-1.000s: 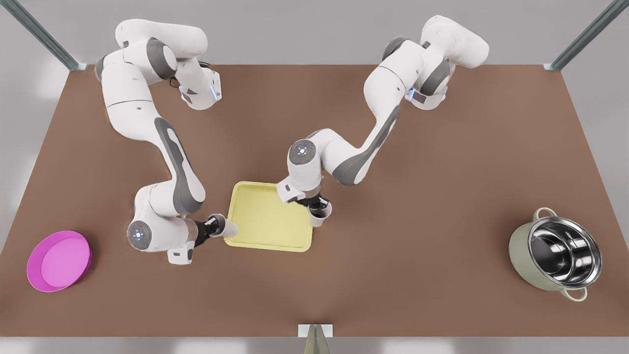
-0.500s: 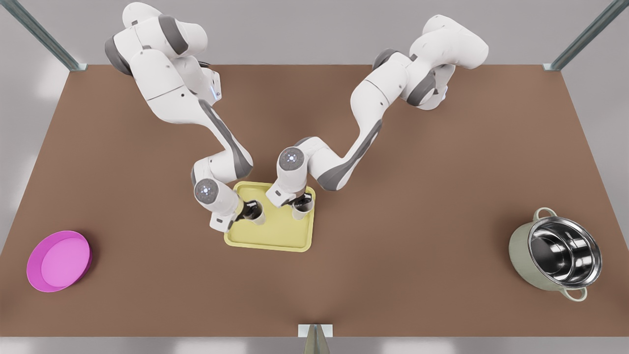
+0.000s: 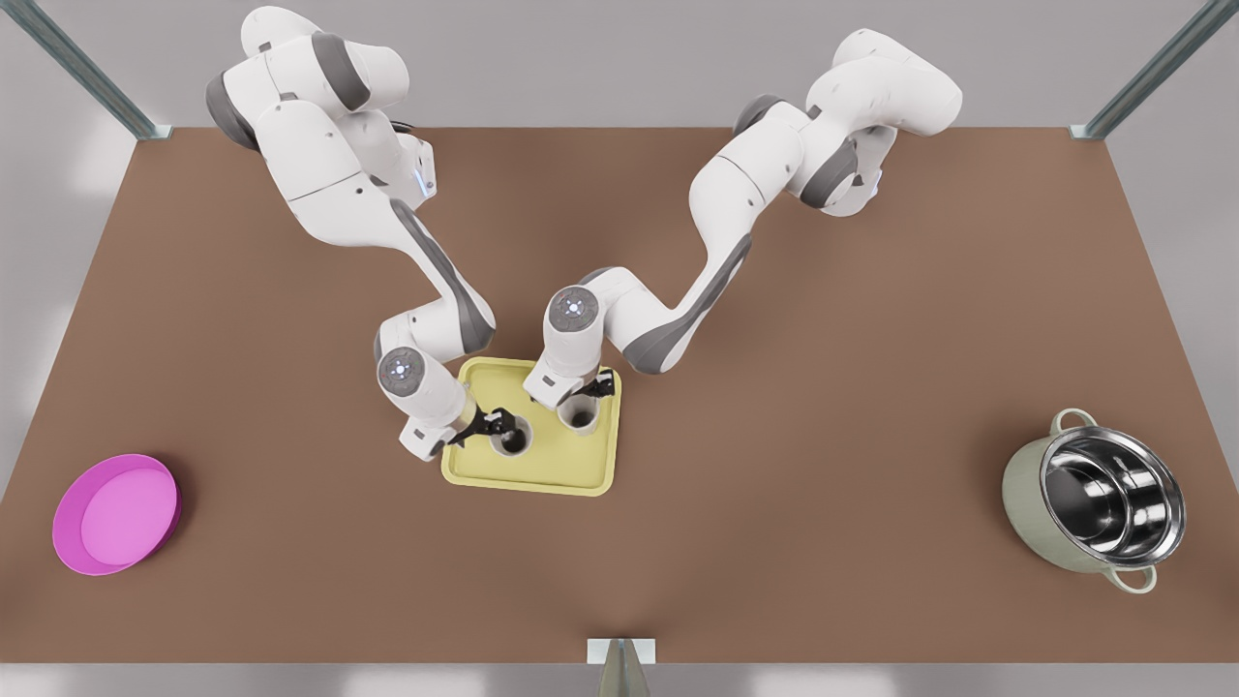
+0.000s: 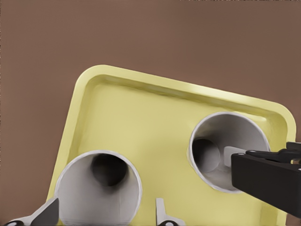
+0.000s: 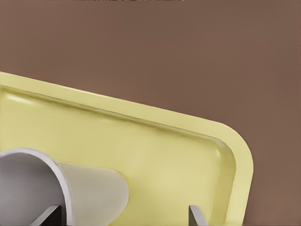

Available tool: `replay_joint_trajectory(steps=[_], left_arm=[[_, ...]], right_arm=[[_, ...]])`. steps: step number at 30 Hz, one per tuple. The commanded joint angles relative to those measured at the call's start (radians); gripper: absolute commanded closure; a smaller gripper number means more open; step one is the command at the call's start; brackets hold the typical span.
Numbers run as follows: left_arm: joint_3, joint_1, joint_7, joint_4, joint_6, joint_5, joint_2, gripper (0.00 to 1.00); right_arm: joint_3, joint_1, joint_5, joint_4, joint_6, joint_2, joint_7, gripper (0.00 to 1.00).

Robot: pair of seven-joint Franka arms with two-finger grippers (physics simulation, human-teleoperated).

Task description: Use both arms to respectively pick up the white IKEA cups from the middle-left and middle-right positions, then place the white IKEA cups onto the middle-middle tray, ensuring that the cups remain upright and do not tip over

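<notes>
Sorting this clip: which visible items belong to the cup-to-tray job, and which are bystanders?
Job: left cup, right cup, both upright on the yellow tray; left gripper and right gripper, both open.
Bystanders: pink dish, steel pot.

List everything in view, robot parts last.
cups: 2, white, upright on the tray; the other cup is toward the front view's right
tray: 1, pale yellow, middle of table
dish: 1, pink, round, near edge at the front view's left
pot: 1, steel inside, pale green outside, two handles, near edge at the front view's right
table: 1, brown
arms: 2, white and grey, both reaching over the tray
left tool: black, open, at the cup toward the front view's left
right tool: black, open, at the other cup
</notes>
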Motion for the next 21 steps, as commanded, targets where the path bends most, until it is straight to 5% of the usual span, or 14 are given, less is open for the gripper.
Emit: replay_joint_trajectory(steps=[1,5,7,12,14,17,20,21], left_arm=[[-0.002,0.003,-0.118,-0.001,-0.074,-0.002,-0.035,0.00],[-0.099,0.287,0.147,-0.011,-0.770,-0.039,-0.399,0.00],[-0.119,0.481,0.384,-0.022,-0.905,0.030,-0.457,0.00],[-0.096,0.718,0.727,-0.024,-0.767,0.061,-0.457,0.00],[-0.013,0.652,0.904,-0.614,-0.427,0.091,-0.853,0.00],[0.029,0.686,0.904,-0.645,-0.545,-0.044,-0.848,0.00],[0.019,0.680,0.910,-0.640,-0.546,-0.041,-0.850,0.00],[0.010,0.678,0.910,-0.627,-0.609,-0.041,-0.853,0.00]], right_arm=[[0.000,-0.002,0.011,0.000,0.008,-0.004,0.113,0.00],[0.002,-0.012,0.009,-0.020,-0.015,-0.044,0.088,0.00],[0.003,-0.028,0.009,-0.028,-0.049,-0.065,0.081,0.00],[0.006,-0.066,0.017,-0.026,-0.218,-0.161,0.030,0.00],[0.005,-0.066,0.009,0.072,-0.339,-0.144,0.026,0.00],[-0.046,-0.100,-0.262,0.184,-0.476,-0.113,0.032,0.00],[-0.073,-0.149,-0.253,0.352,-0.704,-0.136,-0.309,0.00],[-0.081,-0.146,-0.216,0.343,-0.761,-0.260,-0.310,0.00]])
